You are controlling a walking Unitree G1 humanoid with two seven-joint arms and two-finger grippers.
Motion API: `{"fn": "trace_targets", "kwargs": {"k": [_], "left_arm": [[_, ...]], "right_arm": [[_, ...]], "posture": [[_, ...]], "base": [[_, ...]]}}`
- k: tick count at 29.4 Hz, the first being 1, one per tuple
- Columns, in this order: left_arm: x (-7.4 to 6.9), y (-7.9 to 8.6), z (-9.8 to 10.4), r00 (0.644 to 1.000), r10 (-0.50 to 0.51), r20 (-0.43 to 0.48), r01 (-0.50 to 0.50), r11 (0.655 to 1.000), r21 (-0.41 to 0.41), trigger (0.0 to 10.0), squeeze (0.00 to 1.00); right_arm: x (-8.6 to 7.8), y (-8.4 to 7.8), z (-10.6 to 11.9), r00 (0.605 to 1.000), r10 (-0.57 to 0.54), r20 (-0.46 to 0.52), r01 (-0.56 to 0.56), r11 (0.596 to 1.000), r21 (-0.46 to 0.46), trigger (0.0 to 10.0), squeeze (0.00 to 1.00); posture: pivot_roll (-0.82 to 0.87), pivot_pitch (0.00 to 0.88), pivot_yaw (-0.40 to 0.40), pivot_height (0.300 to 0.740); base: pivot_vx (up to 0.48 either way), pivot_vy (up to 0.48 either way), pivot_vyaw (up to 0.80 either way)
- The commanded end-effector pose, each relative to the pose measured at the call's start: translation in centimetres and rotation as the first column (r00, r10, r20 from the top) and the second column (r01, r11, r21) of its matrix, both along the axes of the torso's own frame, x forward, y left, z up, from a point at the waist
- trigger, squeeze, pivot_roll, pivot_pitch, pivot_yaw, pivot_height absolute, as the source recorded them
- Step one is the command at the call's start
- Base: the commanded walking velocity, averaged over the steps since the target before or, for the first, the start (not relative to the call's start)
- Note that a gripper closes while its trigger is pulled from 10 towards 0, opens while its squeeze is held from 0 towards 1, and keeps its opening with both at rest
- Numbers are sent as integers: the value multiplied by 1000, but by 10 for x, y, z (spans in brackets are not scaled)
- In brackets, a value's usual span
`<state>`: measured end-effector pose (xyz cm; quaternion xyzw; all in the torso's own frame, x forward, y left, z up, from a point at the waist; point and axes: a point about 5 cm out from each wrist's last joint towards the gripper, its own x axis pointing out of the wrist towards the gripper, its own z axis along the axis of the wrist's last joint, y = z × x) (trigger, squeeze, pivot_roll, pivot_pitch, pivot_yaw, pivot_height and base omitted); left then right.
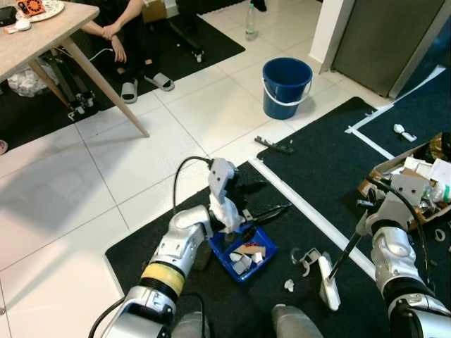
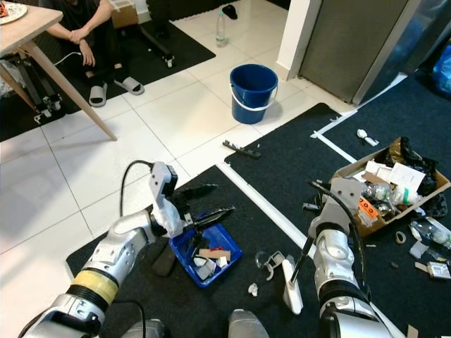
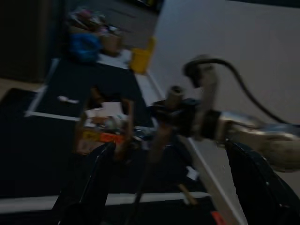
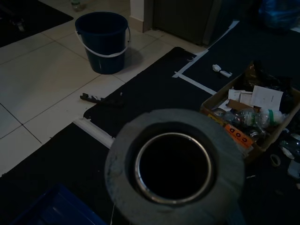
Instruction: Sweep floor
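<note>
White tile floor here, and a black mat point(image 1: 310, 176) strewn with scraps. The blue dustpan point(image 1: 243, 257) sits on the mat, left gripper point(image 1: 264, 211) open-fingered just above its far edge, scraps already inside. Right of the dustpan, the right gripper point(image 1: 366, 224), fingers impossible to read, slants a dark-handled white brush point(image 1: 328, 282) down toward more scraps point(image 1: 301, 262) lying between brush and pan.

Glossy white floor tiles point(image 1: 91, 183) beside a matt, rough black mat point(image 1: 317, 162); the blue bucket point(image 1: 287, 86) and blue dustpan point(image 2: 204, 255) look like smooth plastic; the box point(image 2: 391, 184) is brown cardboard, the desk point(image 1: 42, 32) pale wood, the arms brushed silver metal
</note>
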<state>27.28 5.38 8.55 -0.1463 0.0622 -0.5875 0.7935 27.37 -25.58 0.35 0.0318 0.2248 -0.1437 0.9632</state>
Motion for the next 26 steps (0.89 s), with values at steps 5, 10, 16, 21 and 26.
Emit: {"fn": "trace_targets", "kwargs": {"k": [5,10,16,21,26], "left_arm": [[-19,-5,-6,987,-92,-128,96,995,26,10000,0],[-31,4,-21,972,-111,-206,143,979,144,10000,0],[-36,14,-21,976,-105,-189,149,960,238,10000,0],[-32,25,-22,987,-57,-149,104,937,332,10000,0],[-12,37,-14,995,86,-42,-61,909,412,10000,0]], "right_arm": [[-19,5,-23,994,-35,-99,43,996,75,10000,0],[-20,5,-23,994,-34,-101,42,997,72,10000,0],[-20,6,-23,994,-30,-103,37,997,72,10000,0],[-20,8,-24,994,-26,-108,34,997,75,10000,0],[-20,8,-24,994,-24,-111,33,996,77,10000,0]], "posture": [[32,49,39,740],[34,50,39,740],[42,52,39,740],[50,54,36,740],[54,59,32,740]], "base": [[0,0,0],[0,0,0],[0,0,0],[0,0,0],[0,0,0]]}}
